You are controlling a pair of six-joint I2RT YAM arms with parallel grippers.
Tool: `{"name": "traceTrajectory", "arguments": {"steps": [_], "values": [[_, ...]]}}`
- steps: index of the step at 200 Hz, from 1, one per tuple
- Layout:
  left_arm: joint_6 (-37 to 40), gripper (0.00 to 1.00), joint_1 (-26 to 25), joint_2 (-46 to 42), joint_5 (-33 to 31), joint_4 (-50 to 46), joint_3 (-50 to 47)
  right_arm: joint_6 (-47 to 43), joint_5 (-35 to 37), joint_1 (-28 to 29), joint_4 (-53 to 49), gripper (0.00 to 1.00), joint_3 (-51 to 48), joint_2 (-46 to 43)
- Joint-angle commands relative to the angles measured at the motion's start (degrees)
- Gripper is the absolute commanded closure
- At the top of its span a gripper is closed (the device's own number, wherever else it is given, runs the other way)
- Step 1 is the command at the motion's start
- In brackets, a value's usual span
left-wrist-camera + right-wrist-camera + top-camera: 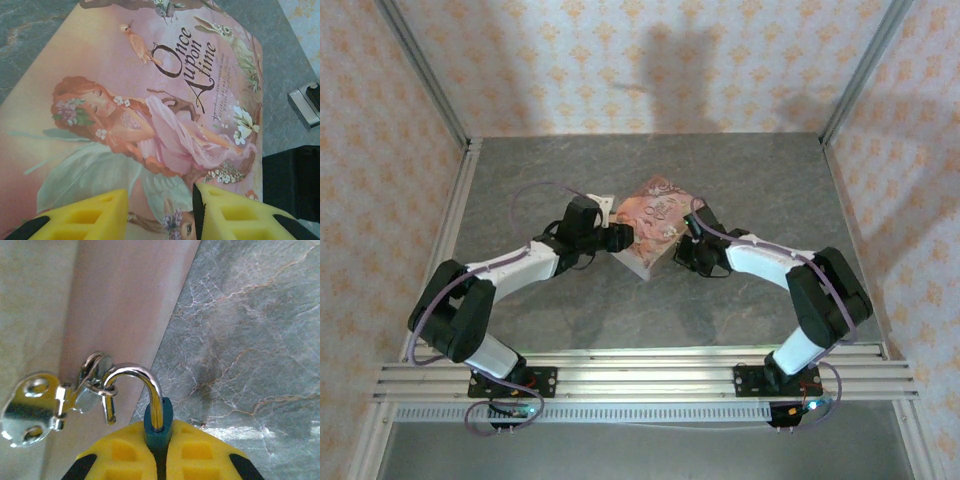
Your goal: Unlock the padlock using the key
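My right gripper (159, 442) is shut on the blue body of the padlock (158, 426), at the right side of the pink illustrated box (655, 225). The silvery shackle (132, 371) arches up from the body. Its free left leg hangs out of the body, threaded through a small ring (102, 389) by the box's metal hasp (30, 410). The key is hidden. My left gripper (160, 207) stands open over the box lid (150, 100), a yellow finger (90, 217) on either side of the picture. In the top view the left gripper (623, 238) is at the box's left edge and the right gripper (692, 250) at its right.
The box lies mid-table on the grey marbled top (740, 180), which is walled by patterned panels with metal posts (855, 75) at the corners. A black arm part (292, 180) and a silver fitting (304, 106) sit beside the box's right edge. Bare tabletop (250, 340) lies to the padlock's right.
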Motion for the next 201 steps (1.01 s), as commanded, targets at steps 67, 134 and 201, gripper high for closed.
{"name": "traceTrajectory", "arguments": {"steps": [67,134,201], "values": [[1.0,0.61,0.1,2.8,0.8,2.8,1.5,-0.5,-1.6,-2.1,9.6,1.0,-6.2,-2.4],[0.1,0.61,1.0,4.4,0.0,3.5,0.4,2.9,-8.3,-6.8,19.4,1.0,-11.6,-3.2],[-0.6,0.61,1.4,6.2,0.5,5.0,-1.0,8.7,-7.0,-7.4,17.0,1.0,-7.0,-0.8]]}}
